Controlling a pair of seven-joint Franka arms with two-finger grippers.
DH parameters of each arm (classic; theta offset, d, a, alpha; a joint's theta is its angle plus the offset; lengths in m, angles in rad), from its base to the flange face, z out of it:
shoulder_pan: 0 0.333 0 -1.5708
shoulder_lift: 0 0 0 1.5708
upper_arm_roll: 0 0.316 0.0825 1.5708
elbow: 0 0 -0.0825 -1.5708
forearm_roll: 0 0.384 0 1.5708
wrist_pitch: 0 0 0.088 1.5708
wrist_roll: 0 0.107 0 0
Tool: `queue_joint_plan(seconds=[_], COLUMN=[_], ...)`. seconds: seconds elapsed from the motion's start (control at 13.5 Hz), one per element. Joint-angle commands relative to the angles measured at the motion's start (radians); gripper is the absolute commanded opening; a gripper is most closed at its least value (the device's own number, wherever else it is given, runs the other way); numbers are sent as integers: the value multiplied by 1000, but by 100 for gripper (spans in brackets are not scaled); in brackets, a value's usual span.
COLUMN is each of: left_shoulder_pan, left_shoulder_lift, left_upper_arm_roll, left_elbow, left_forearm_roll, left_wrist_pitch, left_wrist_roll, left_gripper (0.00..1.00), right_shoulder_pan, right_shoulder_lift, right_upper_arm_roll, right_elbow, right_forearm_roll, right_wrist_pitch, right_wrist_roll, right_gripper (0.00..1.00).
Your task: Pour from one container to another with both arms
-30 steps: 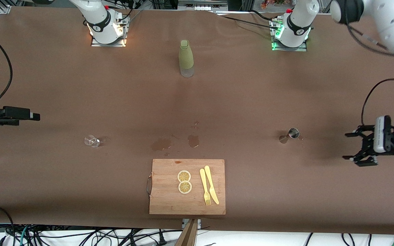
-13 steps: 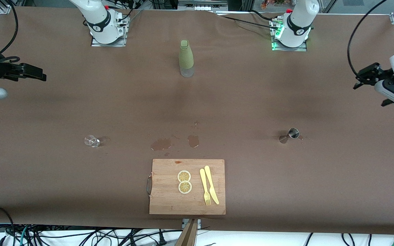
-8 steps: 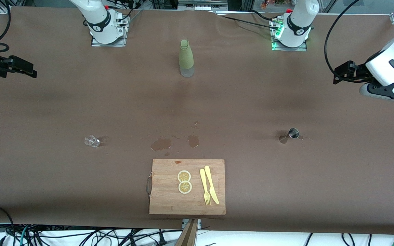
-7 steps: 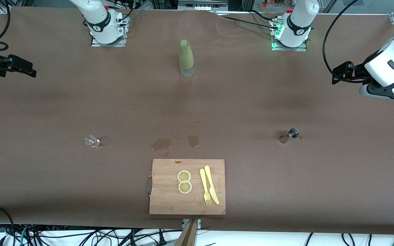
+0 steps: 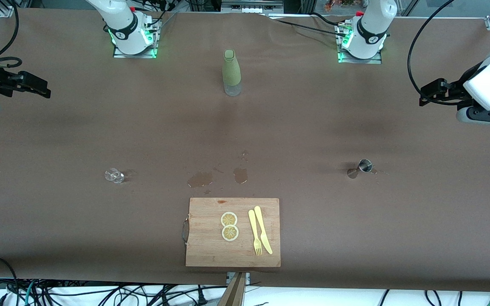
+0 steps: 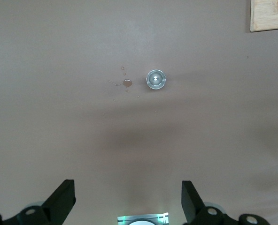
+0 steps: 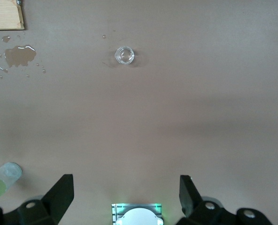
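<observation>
Right now both arms hang high with jaws spread wide: left gripper [image 6: 125, 206] over the metal cup [image 5: 365, 165], right gripper [image 7: 125, 199] over the glass cup [image 5: 114, 175]. A clumsy grab could tip these small cups on the table [image 5: 355, 238].

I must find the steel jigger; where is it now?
The steel jigger stands on the table toward the left arm's end, farther from the front camera than the cutting board.

On my counter [image 5: 355, 238] I count: one green bottle [image 5: 231, 72], one clear glass [image 5: 114, 175], one steel jigger [image 5: 364, 165], one cutting board [image 5: 204, 250] bearing two lemon slices [image 5: 229, 219], one fork [image 5: 254, 231] and one knife [image 5: 263, 229]; two spill patches [image 5: 200, 179].
</observation>
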Motion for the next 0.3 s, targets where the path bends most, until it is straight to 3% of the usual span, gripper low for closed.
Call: queue_joint_plan(seconds=[0.0,0.22], left_shoulder_pan=[11,11], left_shoulder_lift=[-18,-20], left_upper_arm_roll=[4,4], left_elbow=[-32,-33], left_forearm_roll=[9,3], left_wrist_pitch=[25,41], left_wrist_roll=[66,52], left_gripper=[100,100], right_shoulder_pan=[-2,-5], right_shoulder_lift=[-5,-5], right_upper_arm_roll=[-2,-4], right_elbow=[-13,-12], right_forearm_roll=[-18,-18], right_wrist_pitch=[12,15], right_wrist_roll=[11,11], right_gripper=[100,100])
